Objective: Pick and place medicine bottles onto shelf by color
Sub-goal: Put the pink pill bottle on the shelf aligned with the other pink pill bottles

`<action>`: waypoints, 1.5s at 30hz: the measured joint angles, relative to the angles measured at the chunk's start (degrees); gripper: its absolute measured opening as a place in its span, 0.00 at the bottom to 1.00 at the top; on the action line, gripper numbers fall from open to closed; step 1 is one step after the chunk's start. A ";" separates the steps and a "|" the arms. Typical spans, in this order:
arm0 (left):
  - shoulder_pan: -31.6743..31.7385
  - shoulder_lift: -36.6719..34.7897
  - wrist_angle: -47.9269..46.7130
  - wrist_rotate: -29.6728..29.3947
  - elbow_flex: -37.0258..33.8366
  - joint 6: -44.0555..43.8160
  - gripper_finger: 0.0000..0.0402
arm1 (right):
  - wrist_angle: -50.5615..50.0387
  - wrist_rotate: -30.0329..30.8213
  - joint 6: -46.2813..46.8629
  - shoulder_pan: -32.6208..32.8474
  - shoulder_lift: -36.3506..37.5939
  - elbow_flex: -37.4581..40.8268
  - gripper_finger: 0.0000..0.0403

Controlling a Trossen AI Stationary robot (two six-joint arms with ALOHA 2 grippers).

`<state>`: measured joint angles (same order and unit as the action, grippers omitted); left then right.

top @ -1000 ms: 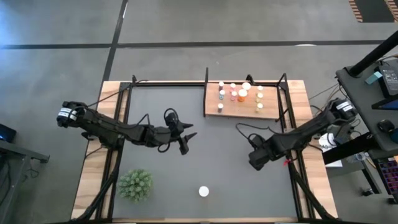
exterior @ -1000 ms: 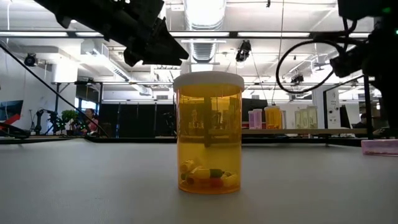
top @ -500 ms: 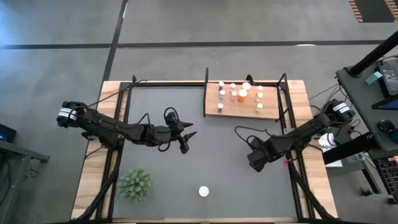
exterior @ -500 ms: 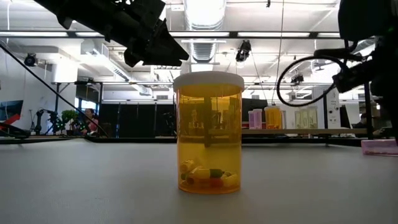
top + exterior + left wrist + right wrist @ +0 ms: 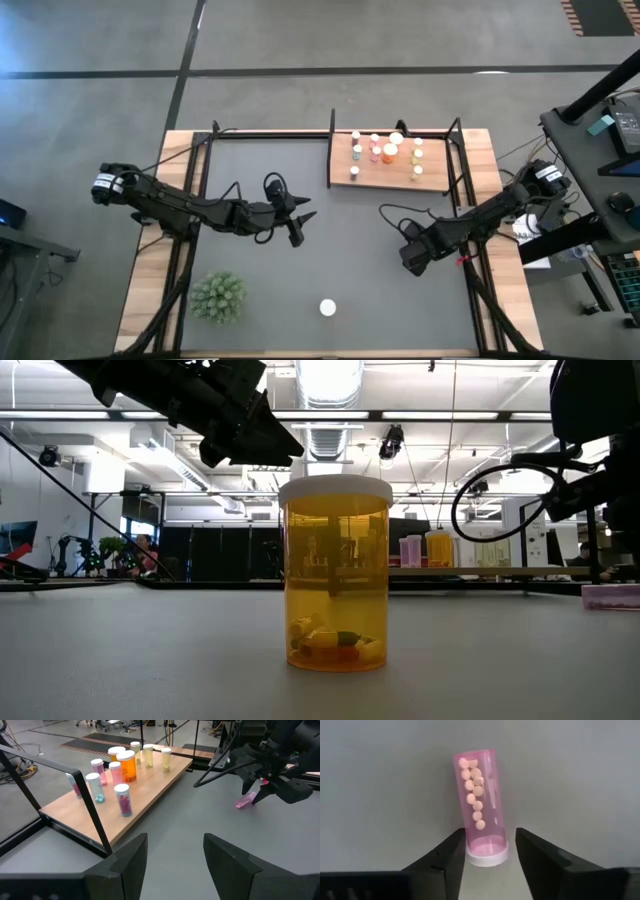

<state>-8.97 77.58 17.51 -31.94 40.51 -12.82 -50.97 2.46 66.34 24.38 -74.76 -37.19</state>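
A pink bottle (image 5: 479, 800) with a white cap lies on its side on the dark mat (image 5: 350, 250), near the table's right edge. My right gripper (image 5: 490, 837) points down over it, open, one finger on each side of its cap end. It also shows in the left wrist view, the bottle (image 5: 245, 801) under that gripper (image 5: 256, 795). My left gripper (image 5: 298, 228) hangs open over the mat's middle, holding nothing. An orange bottle (image 5: 336, 575) stands upright near the front edge. Several bottles stand on the wooden shelf (image 5: 390, 182) at the far side. My right gripper comes from above, its fingers across the lying pink bottle at the cap end (image 5: 487, 856). One finger (image 5: 455, 847) stands right against the bottle's side; whether it touches, I cannot tell. The other finger (image 5: 530, 845) is a small gap away from the cap.
A spiky green plant (image 5: 218, 297) stands at the near left of the mat. A black metal frame (image 5: 200, 200) runs along the mat's sides and far edge. Much of the mat's middle is bare.
My right gripper has come down toward the pink bottle, still pointing down. My left gripper has kept still.
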 joint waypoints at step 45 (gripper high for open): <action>-1.71 15.08 32.06 17.86 5.53 28.38 0.44 | -0.02 -7.21 -34.06 -9.57 -2.23 -40.51 0.27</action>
<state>-10.68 92.66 49.58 -14.08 46.04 15.56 -50.99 -4.75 32.28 14.81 -77.00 -77.70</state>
